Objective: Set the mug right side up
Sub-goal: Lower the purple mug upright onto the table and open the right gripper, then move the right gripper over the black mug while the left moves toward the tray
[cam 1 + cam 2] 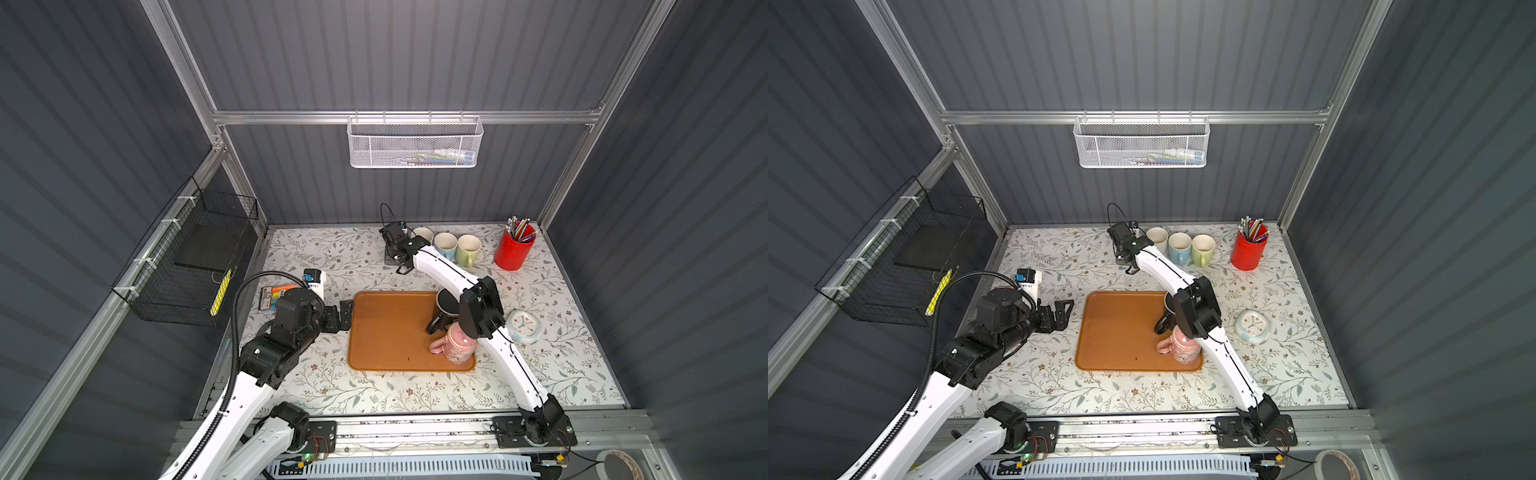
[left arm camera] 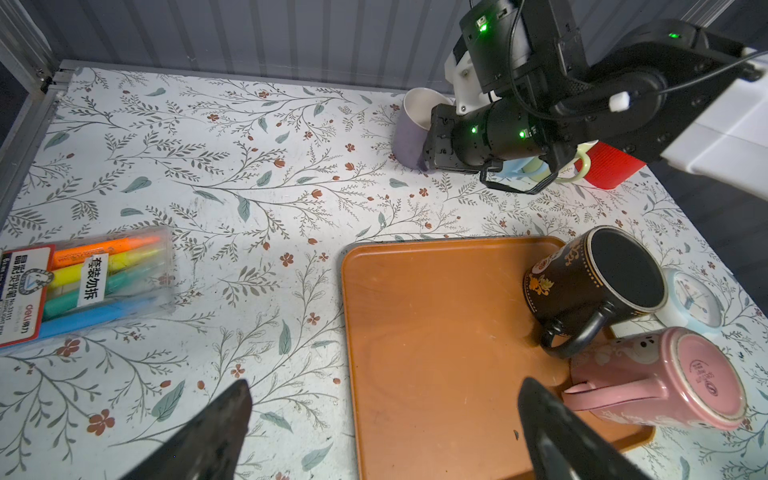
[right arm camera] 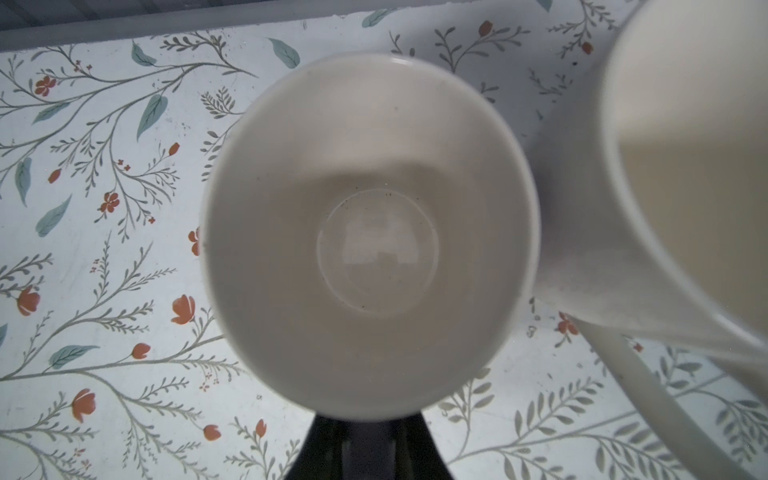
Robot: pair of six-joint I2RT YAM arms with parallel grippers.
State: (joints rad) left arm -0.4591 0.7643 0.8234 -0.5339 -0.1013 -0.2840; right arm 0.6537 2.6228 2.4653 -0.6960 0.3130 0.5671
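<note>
Right jaws: closed on lavender mug [image 3: 370,232] | we find mug mouth-up at the back of bench [image 3: 83,249], just beside white mug [image 1: 445,245] | left jaws: spread wide, gripping nothing, at left edge of tray [image 1: 386,332] | pink mug [image 1: 459,347]: base-up on tray

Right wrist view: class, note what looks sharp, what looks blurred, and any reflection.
In the right wrist view the floral table is sharp, the centre mug shows a pale reflection in its bottom, and the neighbouring mug is blurred.
</note>
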